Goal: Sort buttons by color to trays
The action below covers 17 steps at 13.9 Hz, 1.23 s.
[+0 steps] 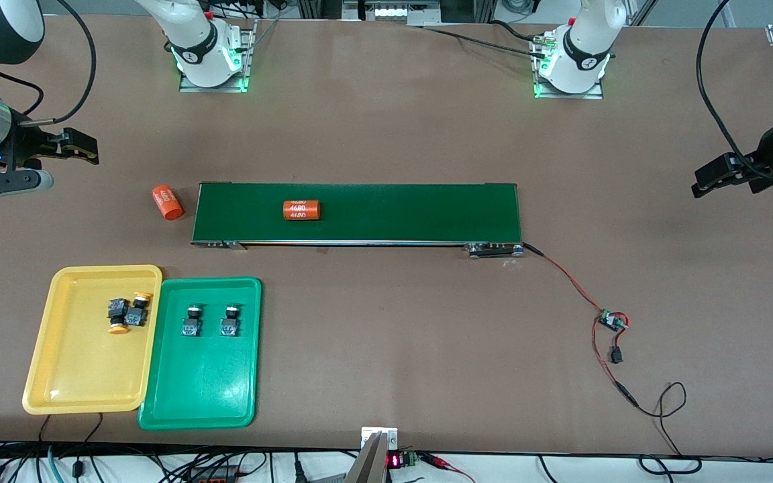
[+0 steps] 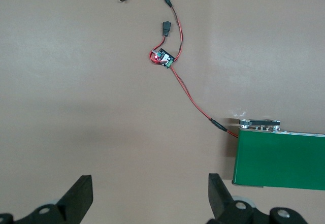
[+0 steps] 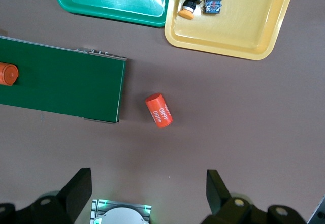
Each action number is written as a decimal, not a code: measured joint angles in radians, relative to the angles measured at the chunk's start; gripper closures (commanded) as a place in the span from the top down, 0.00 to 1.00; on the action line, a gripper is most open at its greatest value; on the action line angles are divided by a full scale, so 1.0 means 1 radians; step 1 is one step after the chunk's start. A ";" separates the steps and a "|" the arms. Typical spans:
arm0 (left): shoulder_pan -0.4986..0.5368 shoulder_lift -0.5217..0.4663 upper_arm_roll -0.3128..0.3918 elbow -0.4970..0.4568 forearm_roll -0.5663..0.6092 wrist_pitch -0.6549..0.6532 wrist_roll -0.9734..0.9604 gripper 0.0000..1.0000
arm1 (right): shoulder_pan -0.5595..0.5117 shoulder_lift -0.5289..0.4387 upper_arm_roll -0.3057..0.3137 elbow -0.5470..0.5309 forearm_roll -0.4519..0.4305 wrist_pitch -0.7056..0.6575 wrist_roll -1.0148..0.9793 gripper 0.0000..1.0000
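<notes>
Two yellow-capped buttons [image 1: 138,299] [image 1: 117,322] lie close together in the yellow tray [image 1: 84,369]. They show in the right wrist view as button [image 3: 189,8] and button [image 3: 213,0] in the yellow tray [image 3: 223,46]. Two green buttons [image 1: 191,320] [image 1: 229,320] stand side by side in the green tray [image 1: 198,382], which touches the yellow one. My right gripper [image 1: 81,146] [image 3: 148,176] hangs open and empty over bare table at the right arm's end. At the left arm's end my left gripper [image 1: 703,178] [image 2: 149,179] is open and empty over bare table.
A long dark green conveyor belt [image 1: 359,213] crosses the middle of the table, with an orange cylinder [image 1: 301,210] lying on it. Another orange cylinder [image 1: 168,202] [image 3: 159,110] lies on the table off the belt's end. Red-black wires and a small circuit board [image 1: 611,320] [image 2: 165,57] trail from the belt's left-arm end.
</notes>
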 measured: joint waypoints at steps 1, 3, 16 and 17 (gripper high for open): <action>0.000 0.000 0.000 0.000 0.000 0.000 0.000 1.00 | 0.000 0.000 0.000 0.001 0.000 0.001 0.000 1.00; 0.000 0.000 0.000 0.000 0.000 0.000 0.000 1.00 | 0.001 0.003 0.001 0.011 0.004 0.003 -0.002 1.00; 0.000 0.000 0.003 0.000 0.000 0.000 0.000 1.00 | 0.038 0.082 -0.002 0.137 0.007 -0.061 0.000 1.00; 0.000 0.000 0.004 0.000 0.000 0.000 0.000 1.00 | 0.038 0.084 -0.002 0.137 0.010 -0.051 0.000 1.00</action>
